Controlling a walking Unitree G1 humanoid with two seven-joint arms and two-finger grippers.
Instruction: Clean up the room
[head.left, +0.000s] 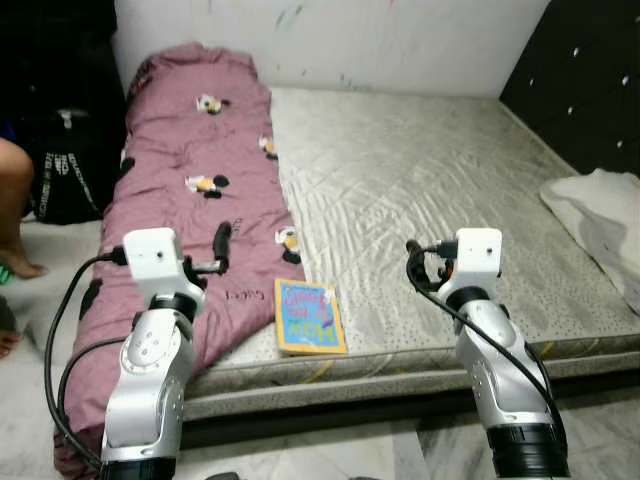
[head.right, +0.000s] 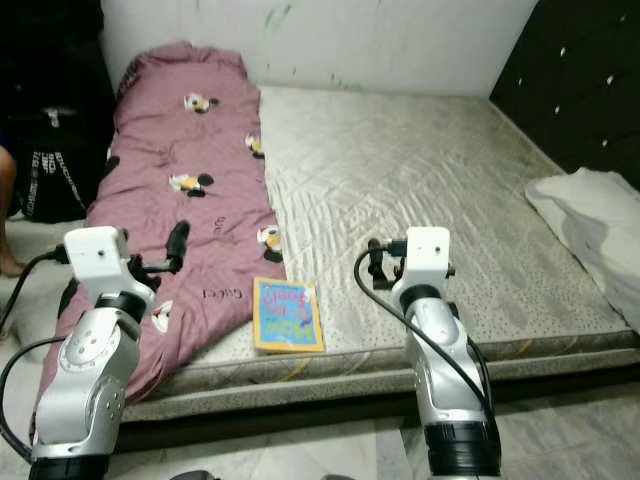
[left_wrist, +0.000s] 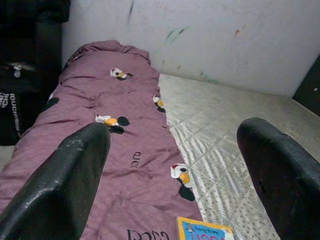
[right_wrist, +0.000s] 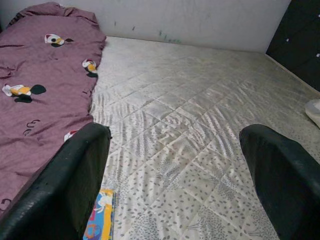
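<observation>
a black bag (head.left: 70, 165) with white lettering stands on the floor at far left. the mauve quilt (head.left: 190, 180), printed "gucci", drapes the grey quilted mattress (head.left: 430, 190). left gripper (left_wrist: 172, 175) spread. a blue picture book (head.left: 309, 317) lies at the mattress's near edge. right gripper (right_wrist: 175, 175) spread over bare mattress.

A blue-and-yellow book (head.left: 309, 317) lies flat at the mattress (head.left: 430, 190) edge beside the mauve quilt (head.left: 195, 180).

Both silver arms raised forward, elbows bent; left pincer (left_wrist: 172, 172) and right pincer (right_wrist: 175, 175) held level, fingers spread wide, empty
</observation>
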